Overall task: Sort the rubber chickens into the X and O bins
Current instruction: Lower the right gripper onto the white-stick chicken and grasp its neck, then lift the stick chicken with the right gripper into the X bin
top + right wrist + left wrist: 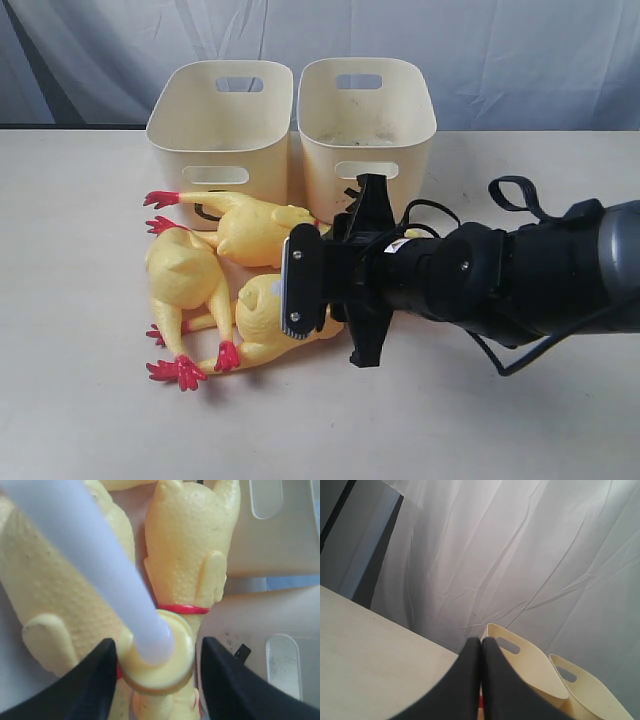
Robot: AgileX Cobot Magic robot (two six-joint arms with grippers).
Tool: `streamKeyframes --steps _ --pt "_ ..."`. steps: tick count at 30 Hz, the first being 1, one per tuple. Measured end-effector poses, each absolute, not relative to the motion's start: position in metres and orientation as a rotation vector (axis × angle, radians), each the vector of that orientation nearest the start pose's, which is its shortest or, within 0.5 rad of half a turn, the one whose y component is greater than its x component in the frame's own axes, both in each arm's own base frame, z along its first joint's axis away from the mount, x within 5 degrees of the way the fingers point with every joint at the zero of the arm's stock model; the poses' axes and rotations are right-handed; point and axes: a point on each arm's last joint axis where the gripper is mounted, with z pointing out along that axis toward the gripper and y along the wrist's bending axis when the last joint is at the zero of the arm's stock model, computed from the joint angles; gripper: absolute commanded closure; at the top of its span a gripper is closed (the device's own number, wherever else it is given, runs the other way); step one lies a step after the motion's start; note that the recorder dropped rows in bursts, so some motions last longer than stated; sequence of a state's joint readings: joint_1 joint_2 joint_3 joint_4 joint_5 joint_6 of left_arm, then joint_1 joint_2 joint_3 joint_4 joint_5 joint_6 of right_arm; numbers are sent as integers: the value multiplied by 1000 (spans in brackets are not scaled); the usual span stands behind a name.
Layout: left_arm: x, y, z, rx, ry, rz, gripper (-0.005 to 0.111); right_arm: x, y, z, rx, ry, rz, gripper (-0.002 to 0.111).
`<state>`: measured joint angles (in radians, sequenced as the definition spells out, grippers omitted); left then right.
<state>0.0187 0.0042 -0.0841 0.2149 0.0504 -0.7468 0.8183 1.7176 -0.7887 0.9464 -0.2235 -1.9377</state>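
pale tabletop (80,420) under a wrinkled white-blue curtain (500,50), and we start at the left: our left gripper (480,647) is pressed tight together with nothing between its fingers. moving along, three rubber chickens (185,275) lie heaped, red feet pointing left, just in front of the left bin (215,130). the right bin (368,125) stands right beside it, and both black marks are mostly hidden. now our right gripper (157,667): jaws parted either side of the round yellow end carrying the white tube (100,555), not yet clamped.

Creased pale curtain (500,60) hangs behind a beige tabletop (80,420).
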Motion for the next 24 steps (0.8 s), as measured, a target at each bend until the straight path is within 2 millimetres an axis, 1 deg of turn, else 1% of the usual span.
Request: streamKeyframes --steps 5,8,10,11,20,24 --pt "52 2 237 -407 1408 -411 107 238 230 166 -1743 1476 -301 80" --pt "52 2 237 -407 1408 -411 107 238 230 166 -1743 1476 -301 94" --pt "52 2 237 -407 1408 -411 107 238 230 166 -1743 1476 -301 106" --pt "52 2 237 -407 1408 -411 107 238 230 166 -1743 1476 -301 109" --pt "52 2 237 -407 1408 -411 107 239 230 167 -1733 1477 -311 109" --pt "52 2 237 -407 1408 -411 107 238 229 176 -1703 1464 -317 109"
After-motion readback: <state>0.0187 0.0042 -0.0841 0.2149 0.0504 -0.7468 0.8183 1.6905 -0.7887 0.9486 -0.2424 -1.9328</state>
